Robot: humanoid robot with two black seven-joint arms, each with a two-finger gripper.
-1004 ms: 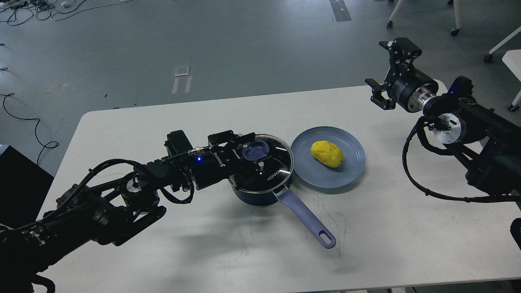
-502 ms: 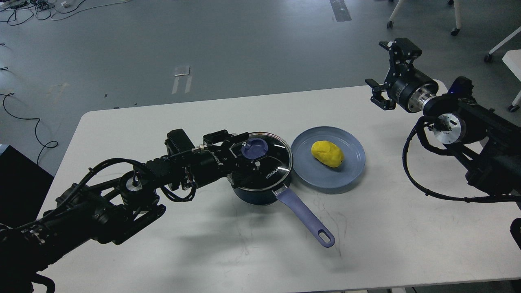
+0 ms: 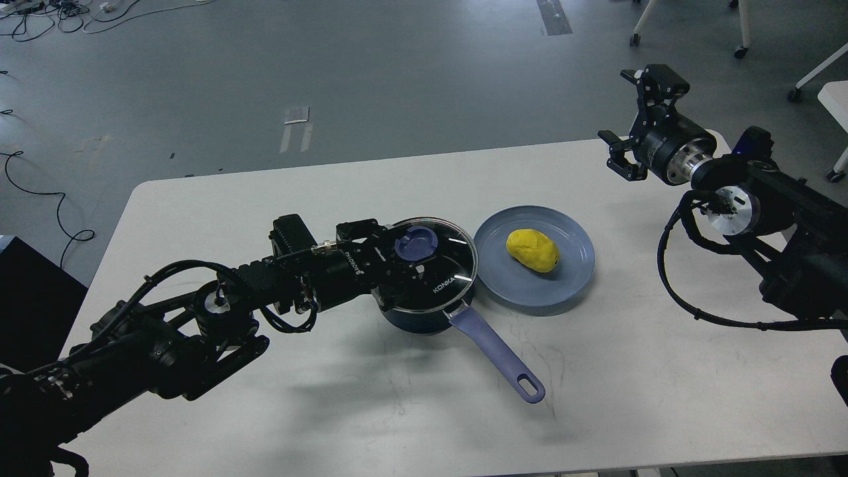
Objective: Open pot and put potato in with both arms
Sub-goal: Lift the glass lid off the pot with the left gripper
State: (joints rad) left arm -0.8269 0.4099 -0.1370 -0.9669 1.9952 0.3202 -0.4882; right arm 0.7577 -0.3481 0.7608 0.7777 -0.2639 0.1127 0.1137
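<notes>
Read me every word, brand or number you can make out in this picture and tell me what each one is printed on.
"KONKA": white letters on the glass lid of the pot, near the handle side.
White lettering on the black body of the left gripper: seen at an angle and too small to read with certainty.
Nothing readable shows on the plate, the potato, the table or the right gripper.

White table (image 3: 265,199): pot (image 3: 424,318), plate (image 3: 570,278).

My left gripper (image 3: 409,260) blocks the pot (image 3: 424,311) from above, over the glass lid (image 3: 445,271). Plate (image 3: 570,271) sits just right of the pot; bare table (image 3: 662,371) beyond that.
</notes>
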